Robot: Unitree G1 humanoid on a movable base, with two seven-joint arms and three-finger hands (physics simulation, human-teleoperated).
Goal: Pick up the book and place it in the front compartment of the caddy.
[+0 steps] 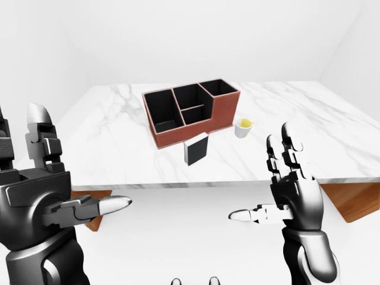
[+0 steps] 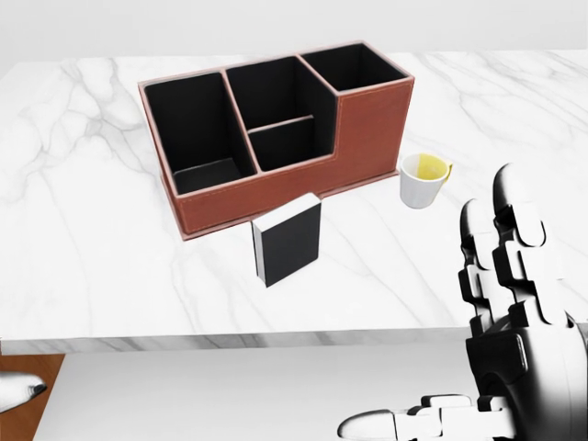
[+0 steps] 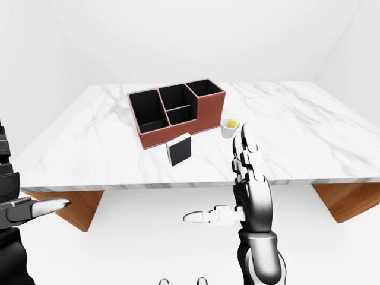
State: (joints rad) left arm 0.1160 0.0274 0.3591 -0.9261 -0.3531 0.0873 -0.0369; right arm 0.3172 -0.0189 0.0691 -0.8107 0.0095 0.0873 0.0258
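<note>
Where visible: one book (image 2: 288,240), one caddy (image 2: 276,129).

The table (image 2: 110,276) top looks like polished white marble; the caddy (image 2: 367,129) seems matt reddish leather with stitched edges.

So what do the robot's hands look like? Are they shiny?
Yes, quite shiny. The right hand and the left hand are glossy metal, shading from silver-white to black. Each has three chunky fingers made of blocky segments with dark joints and smooth, rounded silver tips. The thumbs are pointed like bullets. The forearms are dark, rounded tubes. No cables or markings show.
</note>
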